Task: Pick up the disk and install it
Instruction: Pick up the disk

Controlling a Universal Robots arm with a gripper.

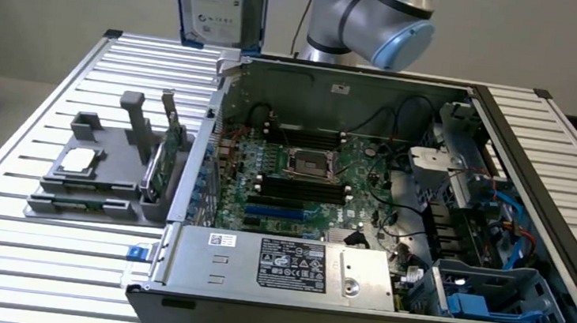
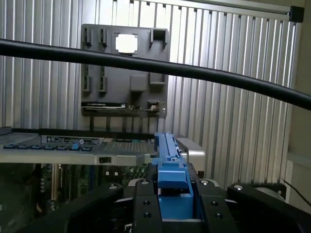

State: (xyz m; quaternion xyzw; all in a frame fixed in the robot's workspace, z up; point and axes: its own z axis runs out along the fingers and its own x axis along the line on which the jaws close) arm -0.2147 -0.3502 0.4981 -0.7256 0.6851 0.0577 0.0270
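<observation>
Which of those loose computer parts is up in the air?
The disk in its blue frame, held up by the gripper. The silver chip lies on the grey holder; the green card stands in it.

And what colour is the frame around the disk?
Bright blue. The frame shows best in the wrist view, clipped around the disk.

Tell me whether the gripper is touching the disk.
Touching. The wrist view shows the disk, by its blue carrier, clamped between the black fingers of the gripper, with no gap on either side.
</observation>
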